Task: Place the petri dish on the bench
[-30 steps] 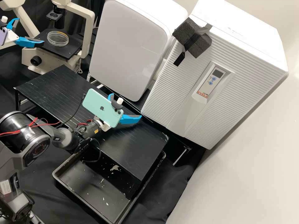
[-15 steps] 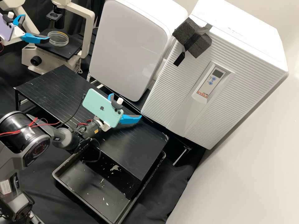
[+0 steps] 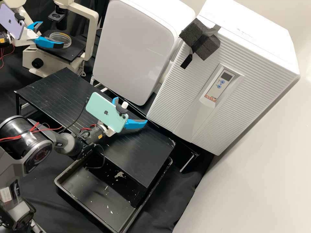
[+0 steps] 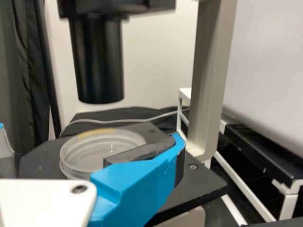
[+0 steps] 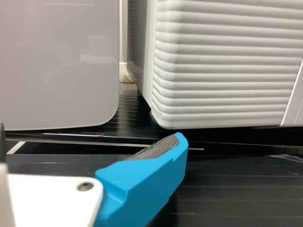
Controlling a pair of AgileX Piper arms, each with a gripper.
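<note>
While the round, clear plastic petri dish [image 3: 62,36] sits flat on the square black stage [image 3: 69,55] of the beige metal microscope [image 3: 92,35], the task is only at its pickup end, I'd judge. Right by that microscope stage is the L gripper [image 3: 52,34], white w/ two bright blue, dark-padded fingers. They're spread wide, one overlapping the dish in the high view; whether a pad touches it I can't tell, & nothing is clamped.

On the camera's side of the microscope stands the low black bench [image 3: 48,87] w/ a slatted top, prob. the target. Over it, well away from the microscope, is the R gripper [image 3: 132,110], same white-&-blue build, also wide & w/ nothing in it.

Done so far: L gripper in position, approx. Left to do: close on the dish, lift, bring it out clear of the microscope, lower it flat onto the bench, let go, back off.
</note>
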